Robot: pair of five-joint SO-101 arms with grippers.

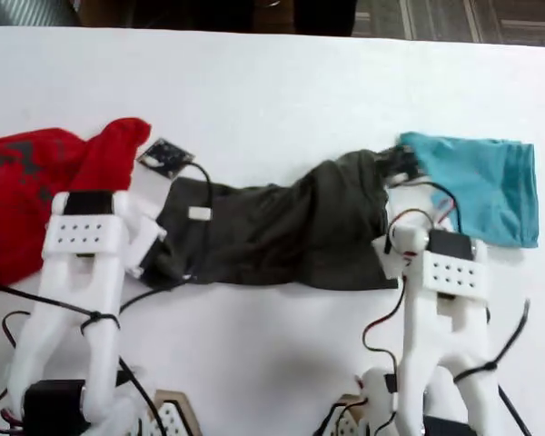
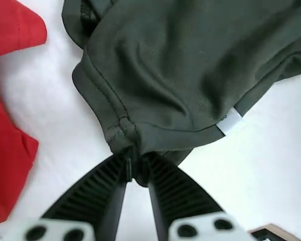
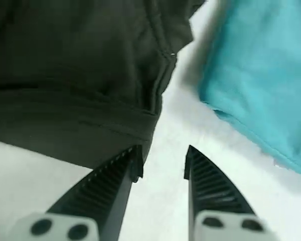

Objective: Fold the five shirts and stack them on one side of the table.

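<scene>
A dark green shirt lies crumpled across the middle of the table. My left gripper is shut on a hem corner at the left end of this dark green shirt. A red shirt lies bunched at the far left, beside that gripper. At the shirt's right end my right gripper stands open over bare table, one finger just beside the dark green shirt's corner. A teal shirt lies folded on the right.
The white table has free room along its far half and in front of the dark shirt. Arm cables loop near the front edge.
</scene>
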